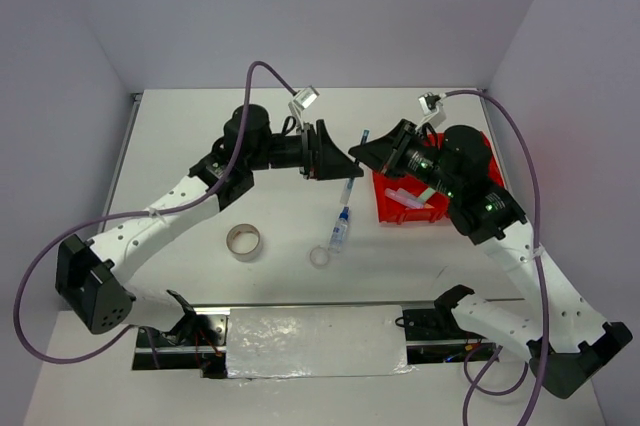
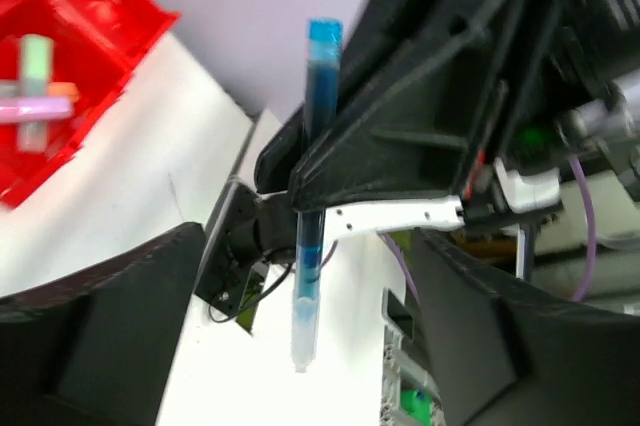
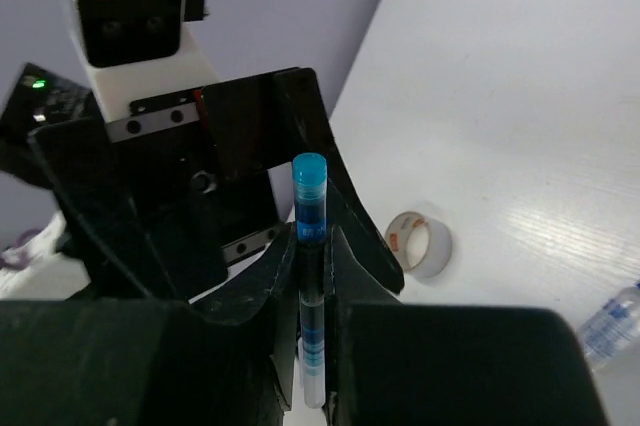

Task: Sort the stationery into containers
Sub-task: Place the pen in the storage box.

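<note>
Blue pen (image 3: 311, 211) clamped midair in the right fingers (image 3: 450, 366), left fingers (image 2: 100, 346) spread wide facing them

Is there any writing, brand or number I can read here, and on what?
No text can be read in any view.
On the tape roll, orange marks inside the core: too blurred to read.
On the bottle, any label is too small to read.
On the pen, only blue bands, no writing.
</note>
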Controlling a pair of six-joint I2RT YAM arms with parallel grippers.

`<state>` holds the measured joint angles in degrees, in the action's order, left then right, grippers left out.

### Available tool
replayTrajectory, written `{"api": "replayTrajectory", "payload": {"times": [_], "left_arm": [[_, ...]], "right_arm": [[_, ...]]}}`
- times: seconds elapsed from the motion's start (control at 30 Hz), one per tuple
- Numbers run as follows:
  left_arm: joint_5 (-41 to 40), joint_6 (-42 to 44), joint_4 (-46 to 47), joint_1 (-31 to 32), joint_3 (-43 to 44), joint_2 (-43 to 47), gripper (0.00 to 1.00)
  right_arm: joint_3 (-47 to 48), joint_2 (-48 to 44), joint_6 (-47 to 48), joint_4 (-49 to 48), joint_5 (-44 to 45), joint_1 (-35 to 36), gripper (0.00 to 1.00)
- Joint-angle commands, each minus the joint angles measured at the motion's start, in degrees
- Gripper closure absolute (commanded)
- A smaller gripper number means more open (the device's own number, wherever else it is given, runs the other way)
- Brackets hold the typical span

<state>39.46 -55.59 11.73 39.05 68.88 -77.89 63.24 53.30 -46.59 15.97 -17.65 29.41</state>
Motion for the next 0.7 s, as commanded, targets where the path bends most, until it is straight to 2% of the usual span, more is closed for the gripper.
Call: {"api": "replayTrajectory", "payload": {"times": [0.0, 0.1, 0.13, 0.23, 0.27, 0.33, 0.37, 0.47, 0.5, 0.67], "left_arm": [[-5.7, 4.5, -16.2, 0.2, 8.5, -2.1, 0.01], [-16.1, 8.1, -27.4, 0.1, 15.0, -3.4, 0.01], [-22.9, 8.3, -35.6, -0.6, 16.7, -3.7, 0.01], [-33.3, 6.6, -51.2, -2.9, 20.9, -4.2, 0.01], [-37.7, 5.2, -53.9, -3.5, 21.2, -3.2, 0.01], [-39.2, 4.6, -58.0, -4.8, 20.3, -1.4, 0.01], [-41.6, 4.9, -58.7, -5.0, 19.0, 0.9, 0.01], [-42.1, 6.4, -59.8, -5.2, 15.9, 5.8, 0.01], [-41.9, 6.8, -60.1, -5.2, 15.1, 7.0, 0.01], [-38.8, 11.9, -61.5, -5.3, 10.0, 15.5, 0.03]], "right_arm": [[2.2, -0.7, 1.7, 4.6, 10.5, 0.4, 1.0], [3.8, 1.4, 0.5, 12.8, 27.5, -0.8, 1.0], [4.3, 2.2, -1.7, 15.2, 36.6, -1.4, 1.0], [4.4, 5.8, -5.1, 18.4, 47.3, -4.4, 1.0], [4.2, 6.7, -6.7, 19.2, 49.3, -6.6, 1.0], [4.1, 9.6, -12.0, 19.9, 51.8, -9.3, 1.0], [4.4, 10.6, -13.9, 20.9, 56.2, -10.7, 1.0], [7.7, 16.9, -21.6, 24.8, 63.7, -13.6, 1.0], [8.8, 19.0, -24.7, 26.0, 63.6, -14.8, 1.0], [14.7, 31.5, -27.2, 29.0, 62.2, -19.0, 0.99]]}}
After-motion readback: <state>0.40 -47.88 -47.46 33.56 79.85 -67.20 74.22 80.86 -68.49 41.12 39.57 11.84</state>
